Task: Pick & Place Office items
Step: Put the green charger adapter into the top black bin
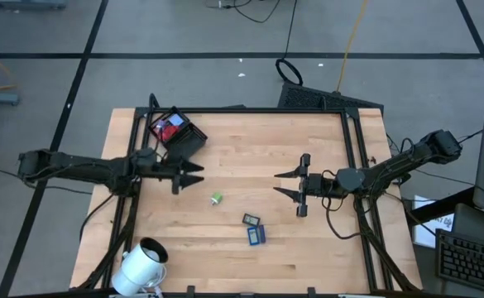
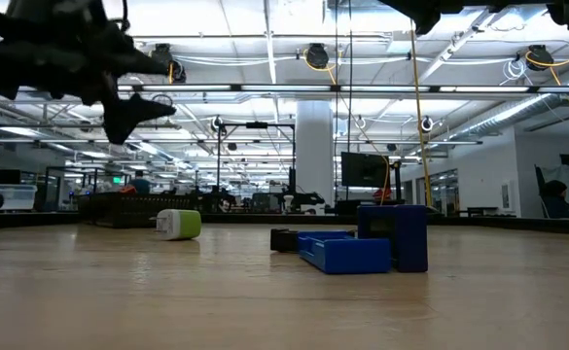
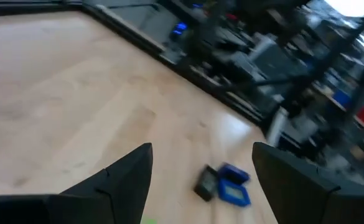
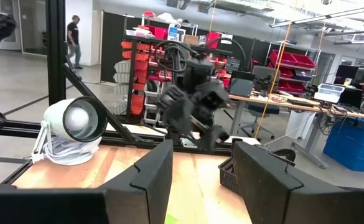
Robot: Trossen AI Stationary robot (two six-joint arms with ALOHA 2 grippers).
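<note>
Blue and dark office items [image 1: 254,228] lie loose near the middle of the bench [image 1: 242,265], a green-and-white bit [image 1: 217,198] just up-left of them. They look light, stiff and low, likely to skid, so pinching across the short edges seems safest. At the far left corner the black tray [image 1: 178,135] holds red and blue pieces. Left end effector [image 1: 194,173] hangs beside it, fingers apart and empty; right end effector [image 1: 284,184] waits opposite, also apart.
</note>
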